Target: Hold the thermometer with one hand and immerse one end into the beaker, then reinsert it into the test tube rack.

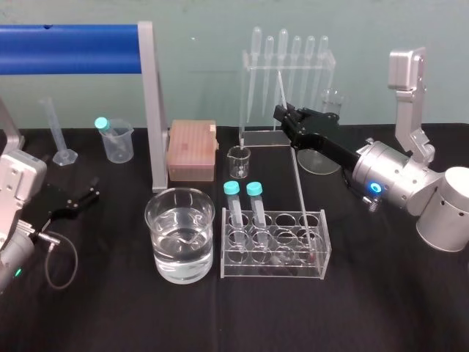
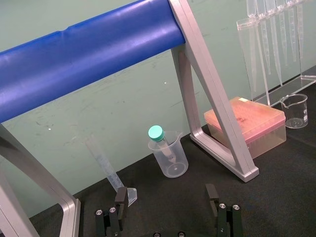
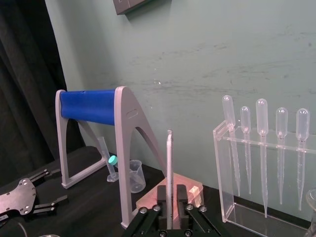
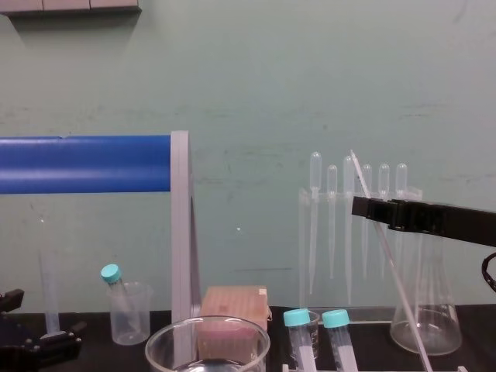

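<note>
The thermometer [image 1: 299, 183] is a long whitish rod that leans in the clear test tube rack [image 1: 271, 273], its red tip down in the rack's right end. My right gripper [image 1: 284, 116] reaches in from the right and is shut on the rod's upper part. In the right wrist view the rod [image 3: 169, 163] rises from between the two black fingers [image 3: 162, 195]. The chest view has the black gripper [image 4: 366, 208] across the slanted thermometer [image 4: 397, 283]. The wide glass beaker [image 1: 179, 213], holding water, stands just left of the rack. My left gripper [image 2: 167, 197] rests open at the table's left.
Two teal-capped tubes [image 1: 233, 209] stand in the rack's left end. Behind are a pipette stand [image 1: 287, 73], a conical flask [image 4: 422, 310], a pink tip box [image 1: 192, 150] and a small glass beaker [image 1: 238, 161]. A blue-bar frame [image 1: 69, 48], plastic beaker [image 1: 117, 143] and graduated cylinder [image 1: 58, 132] stand at the left.
</note>
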Robot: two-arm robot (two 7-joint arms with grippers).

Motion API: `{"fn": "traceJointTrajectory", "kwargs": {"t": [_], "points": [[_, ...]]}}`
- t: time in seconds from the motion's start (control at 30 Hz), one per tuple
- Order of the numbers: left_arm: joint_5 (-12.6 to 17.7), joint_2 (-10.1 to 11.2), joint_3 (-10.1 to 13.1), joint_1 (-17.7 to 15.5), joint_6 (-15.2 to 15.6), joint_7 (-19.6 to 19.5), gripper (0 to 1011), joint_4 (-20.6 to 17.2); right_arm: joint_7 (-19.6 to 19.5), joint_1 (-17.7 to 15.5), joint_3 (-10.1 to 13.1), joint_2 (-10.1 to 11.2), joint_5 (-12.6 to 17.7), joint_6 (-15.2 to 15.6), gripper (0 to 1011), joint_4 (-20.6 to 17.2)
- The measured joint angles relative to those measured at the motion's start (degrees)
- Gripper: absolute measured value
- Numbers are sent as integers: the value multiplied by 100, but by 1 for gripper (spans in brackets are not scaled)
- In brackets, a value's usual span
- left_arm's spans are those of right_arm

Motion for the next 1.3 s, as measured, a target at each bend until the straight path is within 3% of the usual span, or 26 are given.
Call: {"fn": "traceJointTrajectory", "kwargs": {"t": [0.17, 0.9, 1.3], "points": [[0, 0, 0, 0, 0, 0, 1008, 0, 0, 0, 0, 0, 0, 0, 57, 0], [0, 0, 0, 0, 0, 0, 1008, 0, 0, -4, 3, 1, 0, -4, 57, -3], [0, 0, 0, 0, 0, 0, 1008, 0, 107, -115, 71, 44, 139, -154, 57, -208]]}}
